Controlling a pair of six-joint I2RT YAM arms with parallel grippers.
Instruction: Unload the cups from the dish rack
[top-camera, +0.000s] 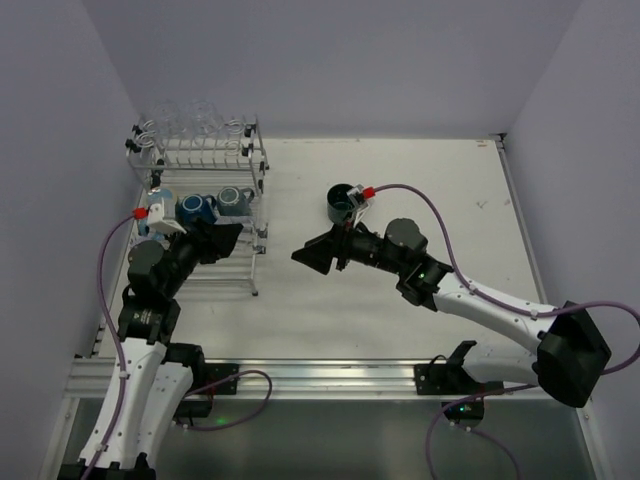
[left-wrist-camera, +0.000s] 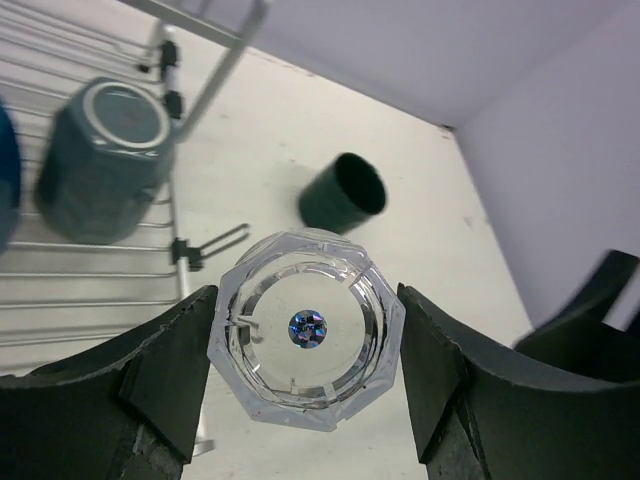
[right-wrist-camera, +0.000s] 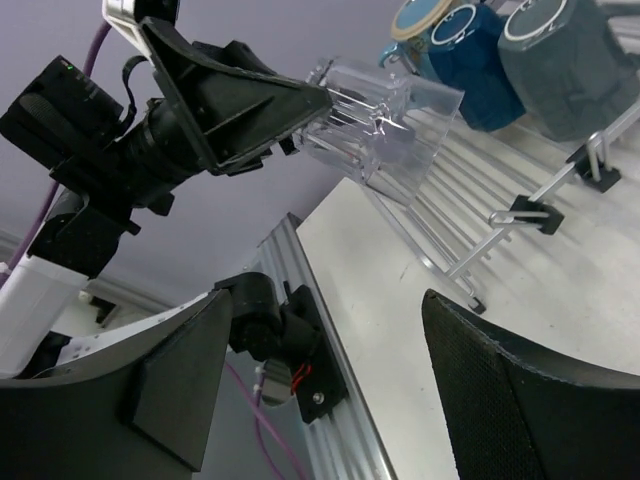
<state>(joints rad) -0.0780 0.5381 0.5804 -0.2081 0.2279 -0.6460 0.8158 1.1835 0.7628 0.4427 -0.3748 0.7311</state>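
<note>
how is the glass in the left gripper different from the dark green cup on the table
The glass is clear with a faceted base; the dark green cup is opaque and round. The glass is clamped in the left gripper, off the table; the cup stands free on the table, nothing gripping it. The glass is held on its side; the cup sits mouth up. Both look empty.

No words, nos. or signs can be read in any pic. The clear eight-sided glass tumbler (left-wrist-camera: 305, 365) has a tiny shiny blue dot (left-wrist-camera: 307, 328) on its bottom, too blurry to read.
</note>
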